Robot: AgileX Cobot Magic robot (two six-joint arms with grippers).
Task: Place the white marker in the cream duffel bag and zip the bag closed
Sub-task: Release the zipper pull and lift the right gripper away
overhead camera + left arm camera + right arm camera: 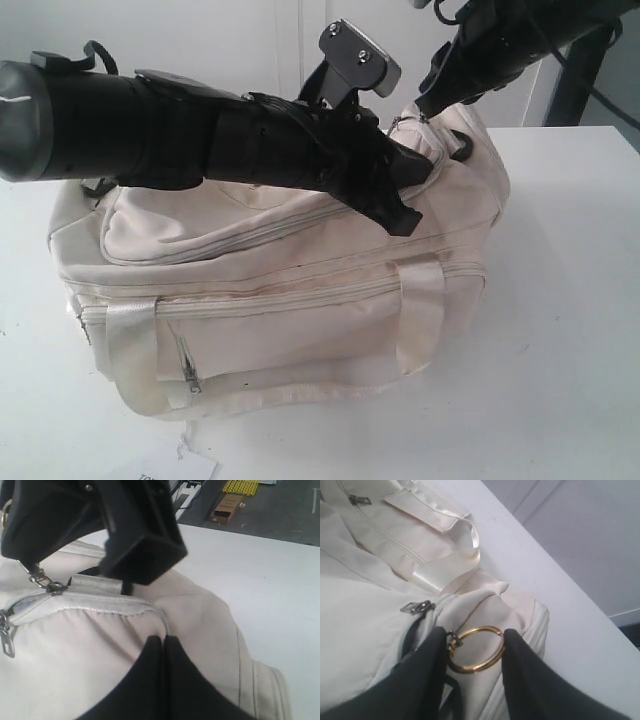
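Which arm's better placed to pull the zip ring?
Right, likely. The right gripper grips the gold ring at the zip end; the left gripper is shut, tips on the cream duffel bag, off the ring.

Soft cream duffel bag (300, 290), upright
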